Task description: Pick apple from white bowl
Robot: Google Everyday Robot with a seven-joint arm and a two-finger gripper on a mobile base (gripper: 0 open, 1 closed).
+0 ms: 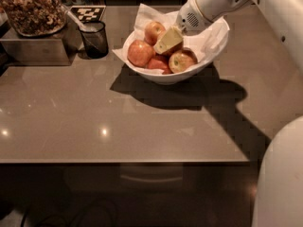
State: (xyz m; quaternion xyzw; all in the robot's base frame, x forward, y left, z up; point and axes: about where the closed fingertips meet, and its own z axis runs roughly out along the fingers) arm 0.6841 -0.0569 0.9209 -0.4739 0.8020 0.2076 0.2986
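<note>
The white bowl (176,77) stands on the brown table, lined with white paper napkin (208,37). It holds several apples. The large orange-pink apple (140,53) lies at the bowl's left side. An apple with a yellow-green patch (182,60) lies at the right, a smaller deep-red one (158,64) at the front, and another apple (153,30) at the back. My gripper (168,40) reaches down from the upper right into the middle of the bowl. It sits among the apples, just right of the orange-pink one. It hides part of the apple beneath it.
A small dark mesh cup (95,39) stands left of the bowl. A clear jar of brown snacks (32,13) on a metal stand sits at the far left. A checkered marker (87,13) lies behind the cup. The table's front edge (123,161) runs across the view.
</note>
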